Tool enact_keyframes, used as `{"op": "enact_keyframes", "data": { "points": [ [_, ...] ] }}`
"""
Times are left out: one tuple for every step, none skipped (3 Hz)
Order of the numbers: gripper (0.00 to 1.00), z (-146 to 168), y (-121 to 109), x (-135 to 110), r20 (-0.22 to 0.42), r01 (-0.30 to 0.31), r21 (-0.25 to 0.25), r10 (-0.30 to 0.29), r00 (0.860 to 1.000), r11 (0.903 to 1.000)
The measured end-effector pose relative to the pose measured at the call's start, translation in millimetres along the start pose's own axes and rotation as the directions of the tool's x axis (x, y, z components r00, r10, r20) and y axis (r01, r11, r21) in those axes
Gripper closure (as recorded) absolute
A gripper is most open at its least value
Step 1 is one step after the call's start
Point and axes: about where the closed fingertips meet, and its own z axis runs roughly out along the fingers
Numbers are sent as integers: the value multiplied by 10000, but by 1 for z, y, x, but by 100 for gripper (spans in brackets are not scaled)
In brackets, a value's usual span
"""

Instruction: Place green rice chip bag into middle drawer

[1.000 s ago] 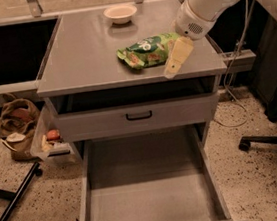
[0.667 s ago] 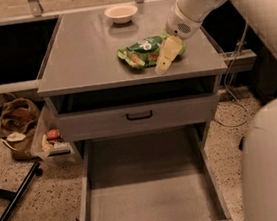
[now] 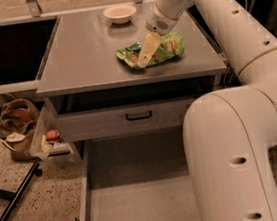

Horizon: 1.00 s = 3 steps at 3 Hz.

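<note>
The green rice chip bag [image 3: 167, 48] lies crumpled on the grey cabinet top [image 3: 86, 53], near its front right. My gripper [image 3: 146, 51] reaches down from the upper right and hovers open over the bag's left part. The middle drawer [image 3: 135, 203] is pulled out wide open below, with a bare grey floor. My arm's large pale link [image 3: 230, 161] hides the drawer's right side.
A pale bowl [image 3: 120, 13] sits at the back of the cabinet top. A grey drawer front with a black handle [image 3: 139, 115] is above the open drawer. A clear bin [image 3: 52, 142], a brown bag [image 3: 17, 117] and a black stand leg [image 3: 14, 203] are on the floor at left.
My gripper has moved left from the bag's right edge over the bag itself. More of my arm now fills the right foreground. The bag has stayed in place.
</note>
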Motion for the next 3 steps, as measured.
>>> {"op": "enact_keyframes", "data": {
  "points": [
    [0,18,-11,-4,-105,105,-39,-106,9999,9999],
    [0,30,-15,13,-108,-276,-213,274,9996,9994],
    [0,36,-17,38,-41,-894,-389,893,9960,9952]
  ]
}}
